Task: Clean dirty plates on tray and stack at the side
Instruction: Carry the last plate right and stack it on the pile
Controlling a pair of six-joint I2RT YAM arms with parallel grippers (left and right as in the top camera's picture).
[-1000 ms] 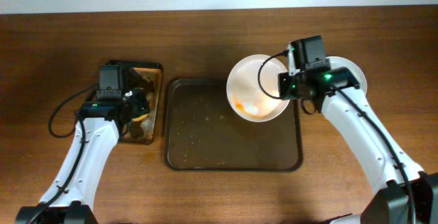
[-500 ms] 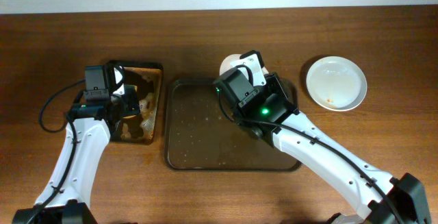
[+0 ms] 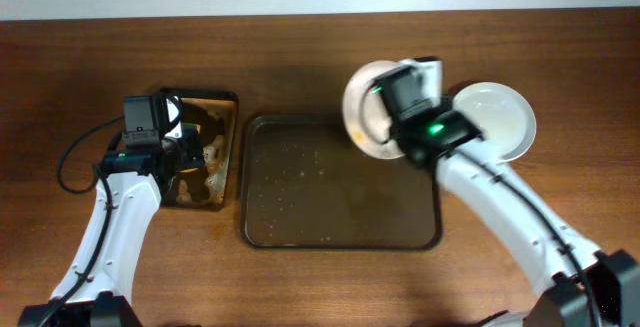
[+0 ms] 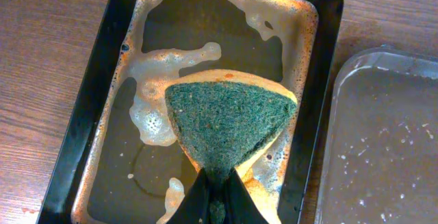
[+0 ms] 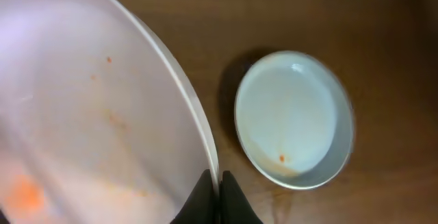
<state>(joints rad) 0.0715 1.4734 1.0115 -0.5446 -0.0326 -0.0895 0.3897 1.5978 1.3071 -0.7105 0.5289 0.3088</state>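
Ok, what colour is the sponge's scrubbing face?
Dark green, over a yellow-orange body; the sponge shows best in the left wrist view.

At tabletop centre: large tray [image 3: 340, 197]. Along its left side, narrowly apart: narrow tray [image 4: 92, 107]. Over narrow tray: sponge [image 4: 229, 118], pinched between fingers of left gripper [image 4: 216, 186]. Over large tray's back right corner: held plate [image 3: 362, 117], tilted, rim clamped in right gripper [image 5: 219, 186]. On table right of large tray, toward back edge: second plate [image 3: 500, 117], just right of held plate.
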